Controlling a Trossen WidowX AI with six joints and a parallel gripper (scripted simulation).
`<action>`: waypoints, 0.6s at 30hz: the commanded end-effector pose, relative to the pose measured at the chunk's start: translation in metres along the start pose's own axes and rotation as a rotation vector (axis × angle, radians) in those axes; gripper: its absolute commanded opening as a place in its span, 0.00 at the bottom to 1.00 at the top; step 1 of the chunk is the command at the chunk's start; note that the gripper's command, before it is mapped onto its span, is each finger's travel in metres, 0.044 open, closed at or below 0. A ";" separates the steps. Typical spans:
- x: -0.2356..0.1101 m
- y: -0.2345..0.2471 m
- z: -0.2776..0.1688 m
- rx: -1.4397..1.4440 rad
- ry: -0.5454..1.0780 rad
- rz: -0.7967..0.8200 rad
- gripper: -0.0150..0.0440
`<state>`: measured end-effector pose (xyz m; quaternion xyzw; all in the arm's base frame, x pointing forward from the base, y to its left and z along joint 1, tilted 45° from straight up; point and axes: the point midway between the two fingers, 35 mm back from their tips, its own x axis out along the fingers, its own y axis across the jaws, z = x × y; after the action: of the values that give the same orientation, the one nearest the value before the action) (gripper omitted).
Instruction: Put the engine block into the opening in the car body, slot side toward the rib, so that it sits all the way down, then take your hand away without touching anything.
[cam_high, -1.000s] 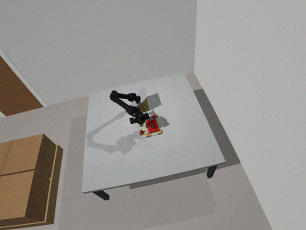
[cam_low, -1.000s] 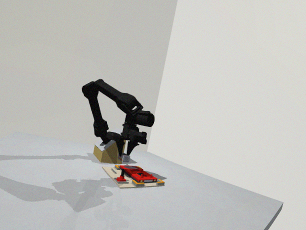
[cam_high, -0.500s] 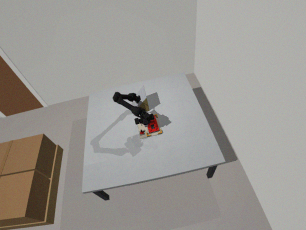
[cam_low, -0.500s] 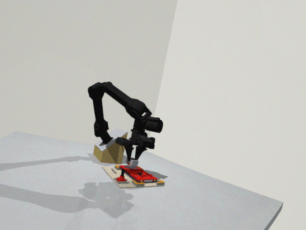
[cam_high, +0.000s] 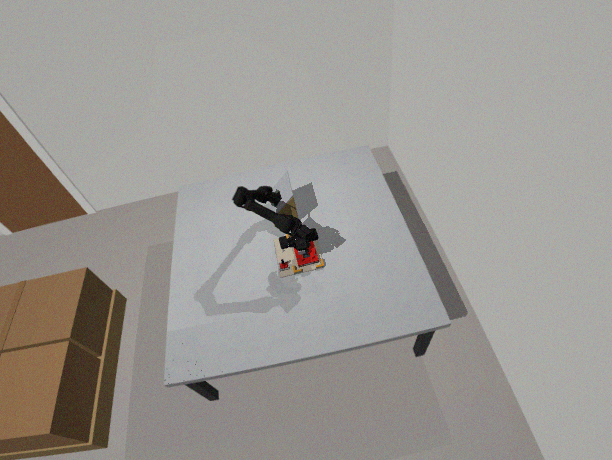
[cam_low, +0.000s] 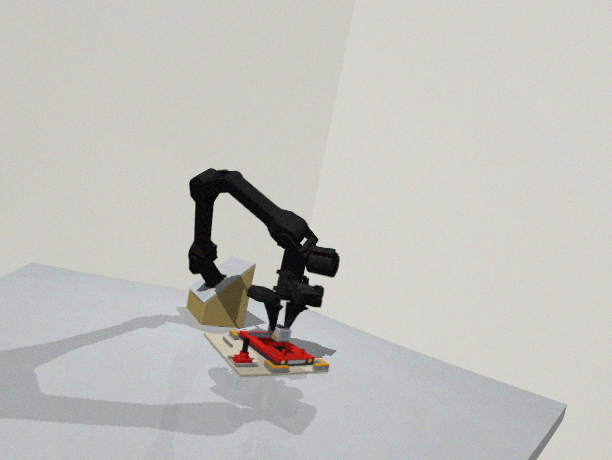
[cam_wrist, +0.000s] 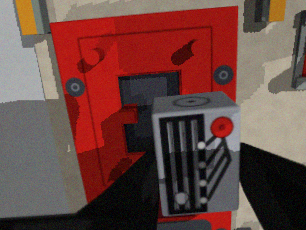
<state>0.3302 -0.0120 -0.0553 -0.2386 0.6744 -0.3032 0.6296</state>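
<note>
The bench (cam_high: 350, 320) is carrying everything near its middle, with wide bare surface lying open on all sides out to its edges, and the walls are standing close by. The black arm (cam_low: 260, 205) is arching over from a tan wedge-shaped stand (cam_low: 225, 300) and reaching down over a beige board (cam_low: 250, 369) that is lying just beside that stand.

The end effector (cam_low: 283, 327) is clamping the grey engine block (cam_wrist: 196, 152), its two dark fingers pressing on either side. The block is hanging just above the red car body (cam_wrist: 100, 80), which is lying flat on the board. In the wrist view the dark rectangular opening (cam_wrist: 145, 90) in the car body is showing up and to the left of the block, partly covered by it; the block is not sitting in it. A small red rib is jutting into the opening from its left edge.

Two grey round studs (cam_wrist: 75, 87) are sitting on the car body either side of the opening. A small red upright piece (cam_low: 244, 352) is standing on the board near the car, apart from the fingers. Orange corner blocks (cam_low: 320, 363) are edging the board
</note>
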 end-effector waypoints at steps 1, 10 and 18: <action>0.002 0.014 0.004 0.017 -0.009 0.009 0.25; 0.005 0.019 0.006 0.038 -0.009 0.009 0.48; 0.006 0.019 0.005 0.038 -0.009 0.009 0.52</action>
<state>0.3335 -0.0051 -0.0731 -0.2286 0.6678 -0.3139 0.6350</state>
